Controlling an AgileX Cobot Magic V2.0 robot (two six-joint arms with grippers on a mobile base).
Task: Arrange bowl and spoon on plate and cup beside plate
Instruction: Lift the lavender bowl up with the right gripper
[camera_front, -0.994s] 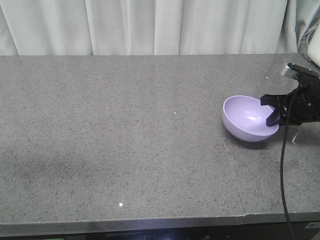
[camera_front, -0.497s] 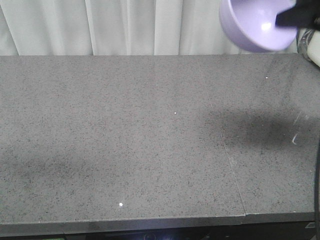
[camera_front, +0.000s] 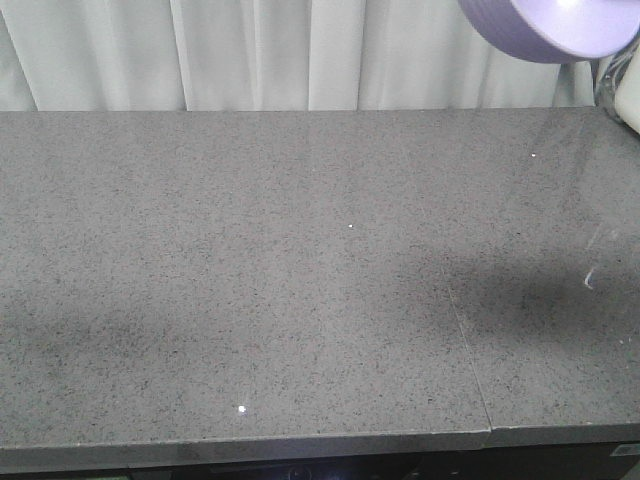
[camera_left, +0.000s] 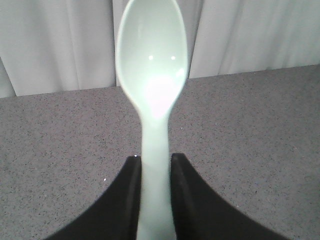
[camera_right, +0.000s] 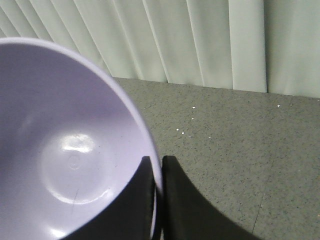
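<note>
Two grippers loaded. Left gripper (camera_left: 154, 159) clamps spoon (camera_left: 152, 70) by handle, scoop up-frame toward curtain (camera_left: 50, 45). Right gripper (camera_right: 158, 161) pinches bowl (camera_right: 65, 155) rim; bowl aloft at upper right of front view, above counter (camera_front: 250, 280).

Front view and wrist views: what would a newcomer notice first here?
The bowl hangs high in the front view's top right corner, its rim pinched by the right end effector. The spoon fills the left wrist view, with its handle clamped in the left end effector and its scoop pointing up. On the grey counter below, a dark shadow lies at the right.
</note>
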